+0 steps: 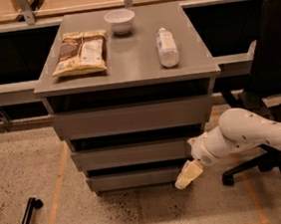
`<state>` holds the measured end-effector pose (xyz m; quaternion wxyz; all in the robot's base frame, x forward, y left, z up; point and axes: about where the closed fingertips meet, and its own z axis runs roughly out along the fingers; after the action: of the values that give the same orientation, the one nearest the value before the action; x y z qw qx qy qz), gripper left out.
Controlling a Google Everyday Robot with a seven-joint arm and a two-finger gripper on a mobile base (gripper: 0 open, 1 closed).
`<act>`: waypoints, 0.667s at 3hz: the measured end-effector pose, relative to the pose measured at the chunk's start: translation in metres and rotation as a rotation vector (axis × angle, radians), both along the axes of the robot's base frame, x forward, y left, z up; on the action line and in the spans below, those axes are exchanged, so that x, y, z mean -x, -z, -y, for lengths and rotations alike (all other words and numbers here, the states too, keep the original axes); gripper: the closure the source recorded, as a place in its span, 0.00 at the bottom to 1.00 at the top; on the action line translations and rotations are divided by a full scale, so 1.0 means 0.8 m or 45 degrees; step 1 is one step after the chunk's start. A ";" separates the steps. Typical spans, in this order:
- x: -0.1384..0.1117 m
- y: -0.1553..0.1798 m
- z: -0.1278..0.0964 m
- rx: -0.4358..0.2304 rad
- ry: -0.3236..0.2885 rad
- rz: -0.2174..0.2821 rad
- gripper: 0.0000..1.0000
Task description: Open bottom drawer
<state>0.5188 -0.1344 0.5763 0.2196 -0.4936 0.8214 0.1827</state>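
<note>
The gripper (188, 175) is sitting lower right of centre, seemingly touching the bottom drawer (137, 178) at its right end. Its spread I cannot tell.

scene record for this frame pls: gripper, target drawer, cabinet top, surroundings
gripper: low, at right end of bottom drawer front; contact unclear
bottom drawer: lowest of three, no interior showing
cabinet top: snack bag left, white bowl back centre, bottle lying on its side right
surroundings: black office chair at right, speckled floor
</note>
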 end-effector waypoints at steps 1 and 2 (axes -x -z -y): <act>-0.013 0.020 0.003 -0.005 -0.018 0.024 0.00; -0.028 0.043 0.003 -0.018 -0.037 0.042 0.00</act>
<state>0.5412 -0.1365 0.5419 0.2339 -0.5070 0.8091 0.1833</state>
